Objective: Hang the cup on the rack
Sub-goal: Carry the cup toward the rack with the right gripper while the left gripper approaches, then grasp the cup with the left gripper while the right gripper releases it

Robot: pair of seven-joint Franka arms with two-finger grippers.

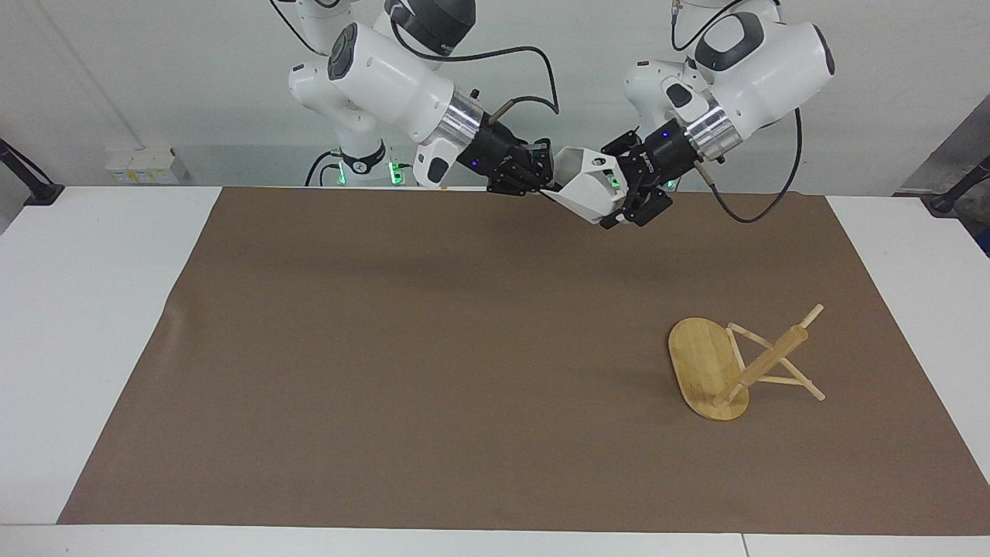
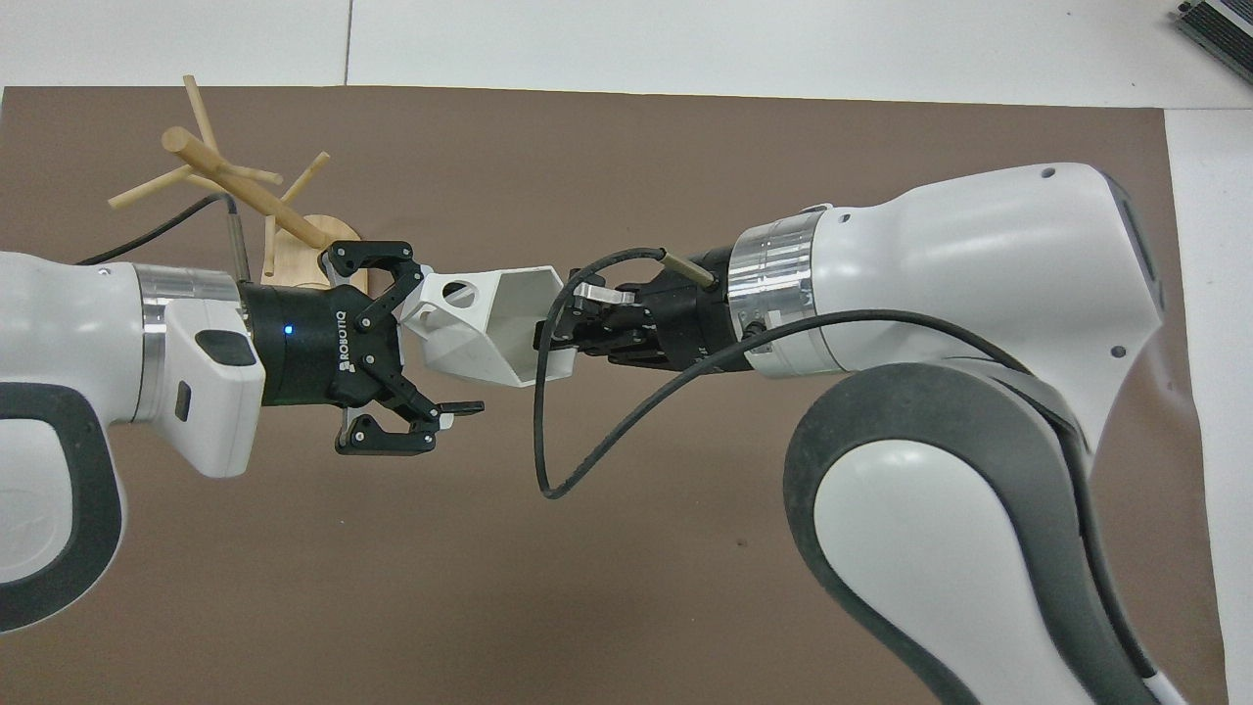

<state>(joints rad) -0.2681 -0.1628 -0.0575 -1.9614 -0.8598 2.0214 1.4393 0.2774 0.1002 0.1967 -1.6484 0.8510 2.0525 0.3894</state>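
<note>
The cup (image 1: 589, 188) hangs in the air on its side, well above the brown mat (image 1: 433, 371) and nearer to the robots than the rack (image 1: 739, 365). Its mouth faces the right arm, and its blocky handle with the round hole faces the left arm.

The cup appears rigid and light, with flat, smooth facets that may slip under a narrow pinch. The wall at the rim and the handle block are the two practical places to take hold.

The right gripper (image 2: 568, 328) comes in from the right arm's end and is closed on the cup's rim wall, one finger inside the mouth and one outside.

The left gripper (image 2: 416, 348) meets the cup from the rack's side. Its jaws stand wide open around the handle end. One finger (image 2: 387, 264) is at the handle, and the other finger (image 2: 431, 416) reaches under the body; neither is clamped.

In my judgement this is a handover. The left gripper should close across the handle block while leaving the hole clear for a peg.

The rack sits toward the left arm's end of the mat. It appears upright, with its oval base flat on the mat and its post rising from it, so it needs no righting.
</note>
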